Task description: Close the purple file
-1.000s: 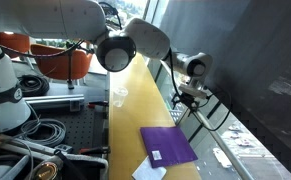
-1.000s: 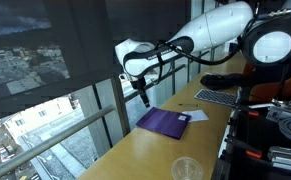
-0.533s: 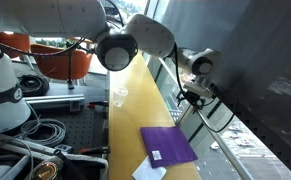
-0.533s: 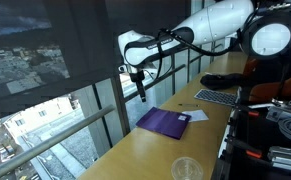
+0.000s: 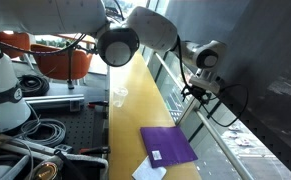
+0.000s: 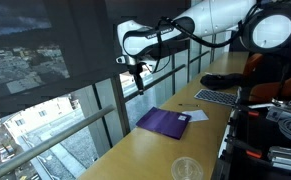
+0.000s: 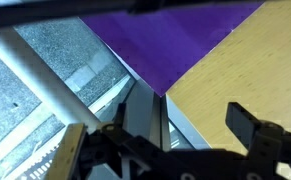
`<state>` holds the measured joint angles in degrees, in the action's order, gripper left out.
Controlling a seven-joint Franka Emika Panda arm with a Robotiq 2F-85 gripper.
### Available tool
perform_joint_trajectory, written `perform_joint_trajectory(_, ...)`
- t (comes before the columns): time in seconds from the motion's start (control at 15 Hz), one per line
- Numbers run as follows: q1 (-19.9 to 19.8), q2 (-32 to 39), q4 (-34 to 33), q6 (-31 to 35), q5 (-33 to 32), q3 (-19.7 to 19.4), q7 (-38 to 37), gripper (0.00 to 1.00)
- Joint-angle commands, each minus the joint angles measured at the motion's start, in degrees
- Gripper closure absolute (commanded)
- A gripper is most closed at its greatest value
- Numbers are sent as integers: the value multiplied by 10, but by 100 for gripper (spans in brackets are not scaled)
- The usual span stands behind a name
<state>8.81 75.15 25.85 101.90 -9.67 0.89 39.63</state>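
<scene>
The purple file (image 5: 168,145) lies flat and shut on the wooden table (image 5: 135,115), with a small white label on its cover. It also shows in the other exterior view (image 6: 163,122), and in the wrist view (image 7: 175,40) at the top, by the table's window edge. My gripper (image 5: 193,97) hangs in the air well above the file, near the window glass, and is seen in both exterior views (image 6: 140,88). In the wrist view the gripper (image 7: 165,135) has its fingers wide apart with nothing between them.
A clear plastic cup (image 6: 186,170) stands on the table's near end. A keyboard (image 6: 217,97) lies beyond the file. The window frame and railing (image 7: 45,90) run along the table's edge. Cables and equipment (image 5: 40,130) sit beside the table.
My gripper has risen and moved away from the file, toward the window. The file has not moved.
</scene>
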Motion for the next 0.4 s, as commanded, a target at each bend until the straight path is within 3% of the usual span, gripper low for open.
perform_joint_trajectory(0.0, 0, -9, 14, 5, 3, -3, 0, 0)
perform_joint_trajectory(0.33, 0, -7, 11, 4, 3, -3, 1, 0)
